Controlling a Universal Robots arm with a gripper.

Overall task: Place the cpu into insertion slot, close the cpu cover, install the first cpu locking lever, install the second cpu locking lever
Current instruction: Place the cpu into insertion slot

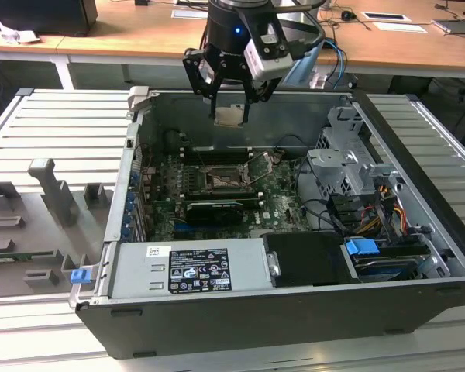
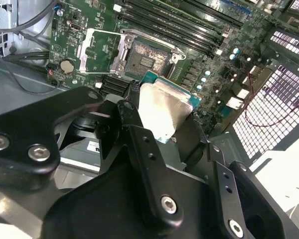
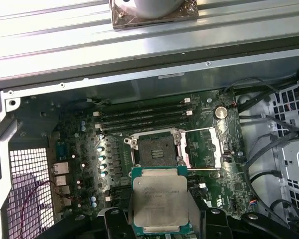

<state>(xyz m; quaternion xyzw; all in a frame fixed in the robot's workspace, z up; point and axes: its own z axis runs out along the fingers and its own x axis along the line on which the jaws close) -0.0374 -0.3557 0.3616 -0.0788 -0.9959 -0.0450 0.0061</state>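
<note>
Above open metal case (image 1: pixel 294 322), gripper (image 1: pixel 231 116) pinching flat silvery square cpu (image 3: pixel 158 199)

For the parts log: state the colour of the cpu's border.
Teal-green on the cpu; best in the first wrist view.

The arm's black wrist (image 1: pixel 236 31) hangs straight down in the exterior view, with the gripper (image 1: pixel 231 108) pointing downward beneath it. Its dark fingers (image 1: pixel 215 89) are drawn in on opposite edges of the cpu (image 1: pixel 231 116), which is pinched between their tips, metal face toward the wrist.
</note>
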